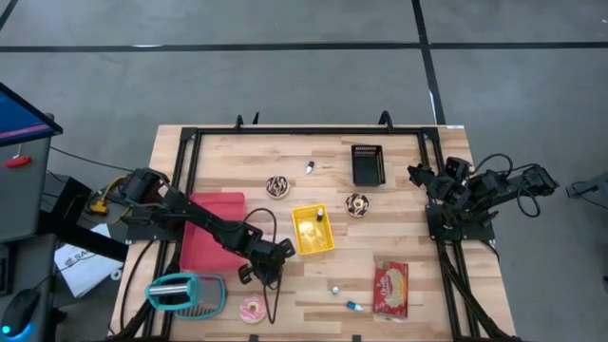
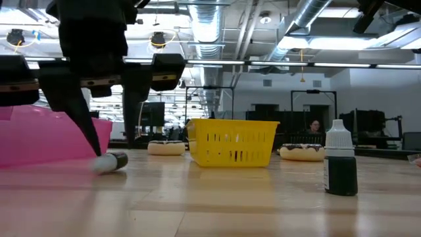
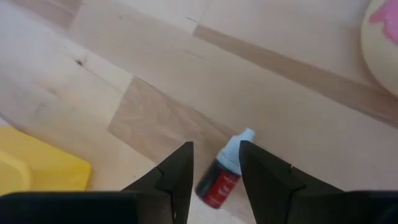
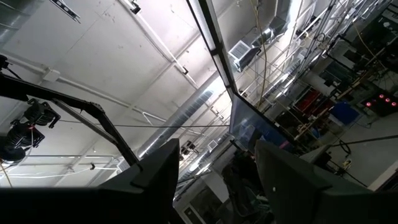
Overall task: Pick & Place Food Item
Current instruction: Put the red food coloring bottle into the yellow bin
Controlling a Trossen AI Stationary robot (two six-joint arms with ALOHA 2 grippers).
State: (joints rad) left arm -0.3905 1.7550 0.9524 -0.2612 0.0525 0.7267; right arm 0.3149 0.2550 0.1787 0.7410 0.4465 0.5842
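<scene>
Low view, nearest first: small dark bottle with white cap stands upright on the bench, right side. Left hand comes down at left, one finger tip at a small bottle lying on its side, white cap end showing. Pink tray just behind it. Yellow basket mid-bench, donuts and beyond on either side of it. Person seated far back in the room.

Left wrist view: left hand open, fingers straddling the lying bottle, red label, pale cap pointing away. Bottle sits between the tips, not clamped; a gap shows on the left side only. Yellow basket corner nearby, pink-frosted donut at frame edge.

High view: left hand low over bench between pink tray and yellow basket, pink-frosted donut close by. Teal object near front-left corner. Red snack packet front right, black tray far side. Right arm parked at bench's right edge, right hand raised, well apart from everything.

Right wrist view: right hand open, pointing up at ceiling, holding nothing.
</scene>
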